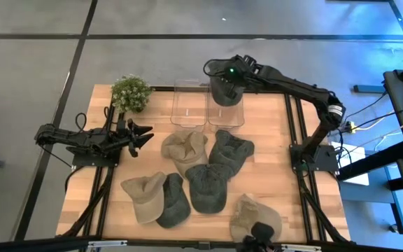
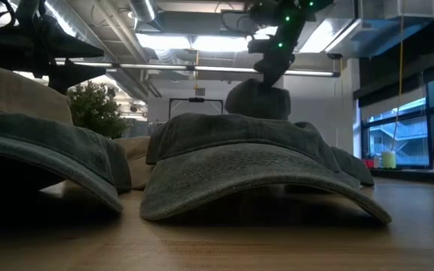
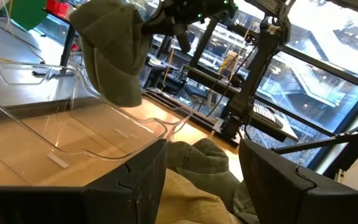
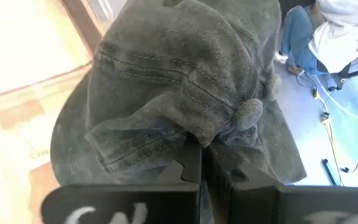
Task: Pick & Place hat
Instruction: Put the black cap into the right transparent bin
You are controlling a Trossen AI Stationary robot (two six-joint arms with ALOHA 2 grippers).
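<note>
My right gripper (image 1: 227, 73) hangs over the right clear bin (image 1: 227, 117), shut on a dark green cap (image 1: 225, 91). The same cap shows in the low view (image 2: 259, 98), in the left wrist view (image 3: 113, 55) and in the right wrist view (image 4: 166, 93). My left gripper (image 1: 143, 136) waits open at the table's left, well above the wood, its fingers standing apart in its own view (image 3: 201, 183). Several other caps, tan and dark green, lie crown up on the table in front of the bins. My right gripper (image 4: 207, 163) pinches a bunched fold of the cap's crown (image 4: 194, 134) between its two fingers, next to the top button (image 4: 250, 112). The fingers come from above, pointing down. The cap hangs below them, lifted clear, above the right bin.
A second clear bin (image 1: 188, 105) stands left of the first. A potted plant (image 1: 130, 92) sits at the far left corner. Loose caps: tan (image 1: 184, 147), dark (image 1: 230, 148), dark (image 1: 207, 186), tan (image 1: 144, 196), dark (image 1: 174, 204), tan (image 1: 253, 215). Bare wood lies along the right edge.
</note>
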